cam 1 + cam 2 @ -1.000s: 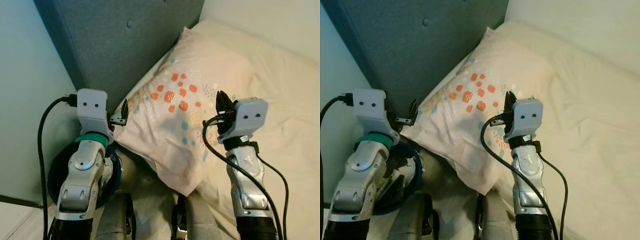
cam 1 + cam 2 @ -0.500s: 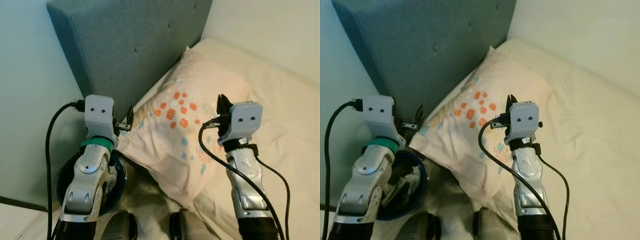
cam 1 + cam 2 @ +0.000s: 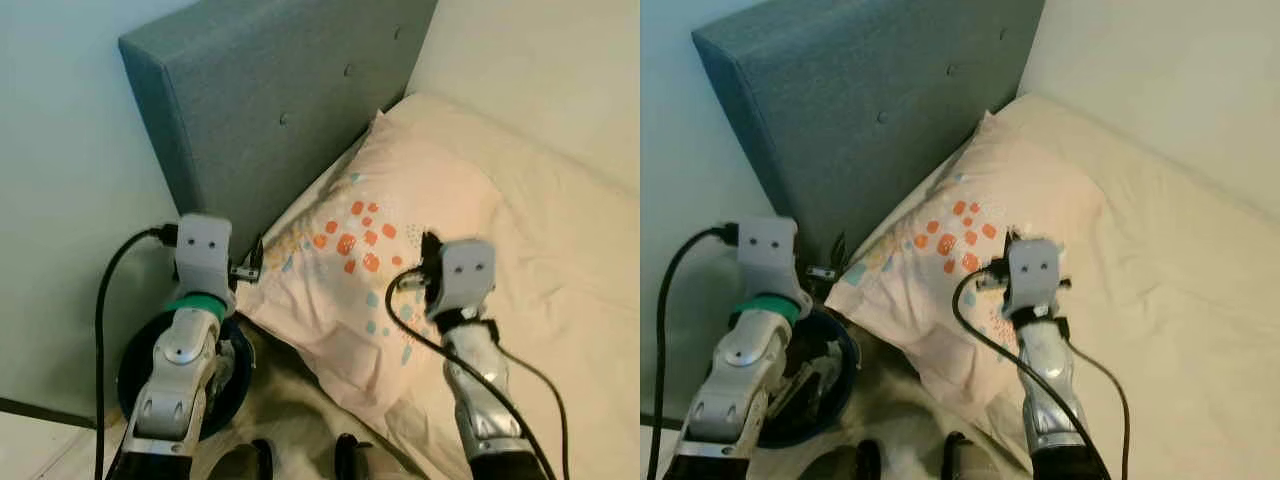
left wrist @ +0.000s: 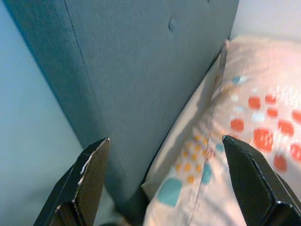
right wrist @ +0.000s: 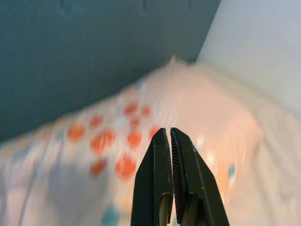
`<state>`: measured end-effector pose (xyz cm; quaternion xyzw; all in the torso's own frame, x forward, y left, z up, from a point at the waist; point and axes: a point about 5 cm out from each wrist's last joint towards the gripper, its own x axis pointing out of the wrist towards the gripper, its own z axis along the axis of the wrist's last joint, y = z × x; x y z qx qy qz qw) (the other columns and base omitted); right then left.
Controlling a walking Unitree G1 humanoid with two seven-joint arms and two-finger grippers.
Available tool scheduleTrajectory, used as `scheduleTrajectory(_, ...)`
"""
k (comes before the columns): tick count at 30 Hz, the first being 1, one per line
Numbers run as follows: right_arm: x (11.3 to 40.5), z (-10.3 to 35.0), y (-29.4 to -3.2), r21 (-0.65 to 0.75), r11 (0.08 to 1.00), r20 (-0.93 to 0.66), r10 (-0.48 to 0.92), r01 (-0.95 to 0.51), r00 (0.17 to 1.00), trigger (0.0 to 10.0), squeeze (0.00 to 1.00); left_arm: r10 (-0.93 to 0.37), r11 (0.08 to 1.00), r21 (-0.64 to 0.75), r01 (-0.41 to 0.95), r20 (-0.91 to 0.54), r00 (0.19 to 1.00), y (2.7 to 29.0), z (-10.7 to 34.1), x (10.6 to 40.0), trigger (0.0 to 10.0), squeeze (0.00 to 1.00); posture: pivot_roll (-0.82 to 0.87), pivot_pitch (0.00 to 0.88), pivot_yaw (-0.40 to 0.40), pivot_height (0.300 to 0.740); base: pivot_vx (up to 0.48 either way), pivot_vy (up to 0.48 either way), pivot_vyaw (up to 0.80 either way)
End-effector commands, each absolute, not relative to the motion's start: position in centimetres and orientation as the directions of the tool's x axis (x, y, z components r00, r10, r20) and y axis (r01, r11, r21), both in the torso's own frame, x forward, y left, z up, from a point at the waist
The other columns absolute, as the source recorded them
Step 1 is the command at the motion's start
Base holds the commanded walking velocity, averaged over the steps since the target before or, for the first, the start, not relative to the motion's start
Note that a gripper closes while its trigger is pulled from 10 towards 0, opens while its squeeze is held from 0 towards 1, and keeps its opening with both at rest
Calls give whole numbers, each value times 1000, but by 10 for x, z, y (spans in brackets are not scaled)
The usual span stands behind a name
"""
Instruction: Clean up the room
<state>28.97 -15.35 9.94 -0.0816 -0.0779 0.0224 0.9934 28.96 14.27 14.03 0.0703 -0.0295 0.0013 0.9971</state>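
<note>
Left gripper fingers apart beside pillow corner; right gripper fingers together above pillow, headboard behind.

No readable text, labels, brands, numbers or signs on anything in view.

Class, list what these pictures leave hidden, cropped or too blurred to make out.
1. Contents of the blue bin: right eye view, covered by the left arm.
2. Part of the pillow's right side: left eye view, hidden behind the right gripper and its arm.
3. Headboard's base: left eye view, hidden by pillow and left gripper.
4. Pillow pattern: right wrist view, blurred.
</note>
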Motion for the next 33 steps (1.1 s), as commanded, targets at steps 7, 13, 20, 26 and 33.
scheduleTrajectory(7, 276, 77, -147, -114, 993, 85, 40, -30, 996, 10000, 0, -19, 986, 164, 15, 24, 1000, 139, 126, 279, 10000, 0, -53, 96, -1, 735, -297, 0, 0)
scheduleTrajectory(13, 282, 82, -147, -109, 994, 114, 37, -25, 993, 10000, 0, -23, 985, 170, 17, 34, 999, 139, 126, 279, 10000, 0, -52, 99, 1, 735, -324, 0, 0)
scheduleTrajectory(20, 283, 81, -149, -112, 993, 126, 33, -19, 991, 10000, 0, -22, 985, 175, 13, 45, 999, 138, 126, 278, 10000, 0, -48, 102, 1, 735, -336, 0, 0)
scheduleTrajectory(26, 283, 81, -148, -113, 993, 126, 36, -22, 991, 10000, 0, -23, 984, 175, 14, 47, 999, 138, 127, 278, 10000, 0, -48, 103, 1, 735, -337, 0, 0)
scheduleTrajectory(33, 282, 79, -147, -122, 992, 122, 37, -22, 992, 10000, 0, -24, 984, 175, 15, 49, 999, 137, 127, 279, 10000, 0, -48, 103, 2, 735, -337, 0, 0)
